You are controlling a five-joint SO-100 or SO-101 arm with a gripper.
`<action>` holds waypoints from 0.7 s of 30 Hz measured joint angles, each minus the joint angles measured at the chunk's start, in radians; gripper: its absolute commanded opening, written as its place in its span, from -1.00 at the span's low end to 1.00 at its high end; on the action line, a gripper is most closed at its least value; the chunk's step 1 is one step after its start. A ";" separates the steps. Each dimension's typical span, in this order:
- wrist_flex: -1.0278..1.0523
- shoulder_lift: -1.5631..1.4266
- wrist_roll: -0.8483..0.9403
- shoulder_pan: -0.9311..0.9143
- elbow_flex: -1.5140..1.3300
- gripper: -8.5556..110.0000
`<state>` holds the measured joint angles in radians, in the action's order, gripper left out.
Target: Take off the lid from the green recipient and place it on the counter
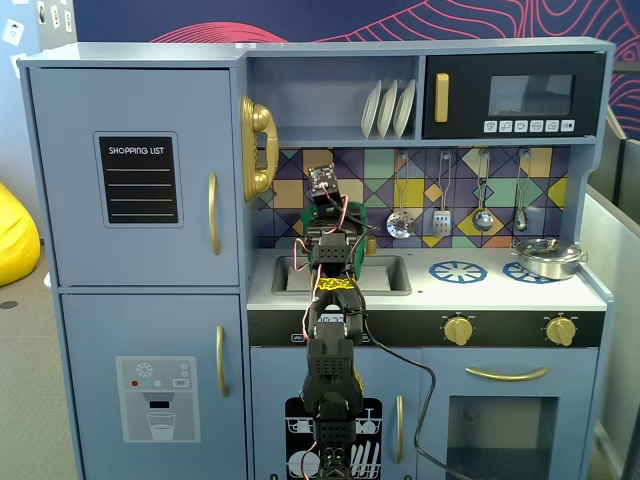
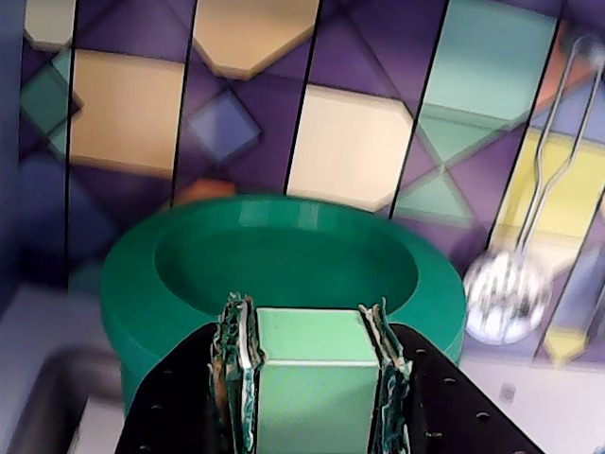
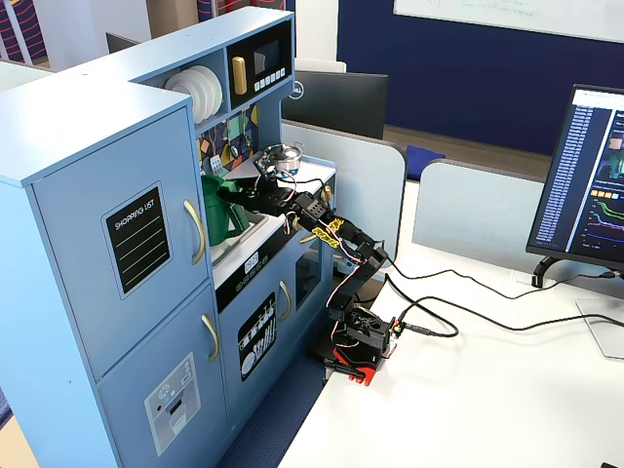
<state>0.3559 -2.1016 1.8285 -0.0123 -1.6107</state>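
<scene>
The green lid [image 2: 284, 260], round with a raised rim and sunken middle, fills the wrist view. It appears to sit on the dark green recipient [image 2: 115, 355], whose wall shows below it on the left. My gripper [image 2: 310, 312] is shut on a light green rectangular tab at the lid's near edge, one jaw on each side. In a fixed view the recipient [image 3: 216, 219] stands in the sink, with my gripper [image 3: 252, 195] at its top edge. In the front fixed view my arm hides most of it.
A recessed sink [image 1: 388, 276] lies just below the arm. A silver pot [image 1: 548, 257] sits on the right burner ring. Utensils hang on the tiled back wall, a ladle [image 2: 506, 295] close to the right of the lid. Shelf and microwave overhang above.
</scene>
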 measured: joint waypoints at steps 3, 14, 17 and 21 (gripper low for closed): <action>0.000 0.000 0.005 -0.008 0.017 -0.86; 0.000 -0.020 -0.032 -0.250 0.017 -0.86; 0.003 -0.058 -0.040 -0.359 0.017 -0.86; 0.003 -0.091 -0.057 -0.471 0.012 -0.86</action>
<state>0.3590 -2.1921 1.7717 -0.4832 -1.5984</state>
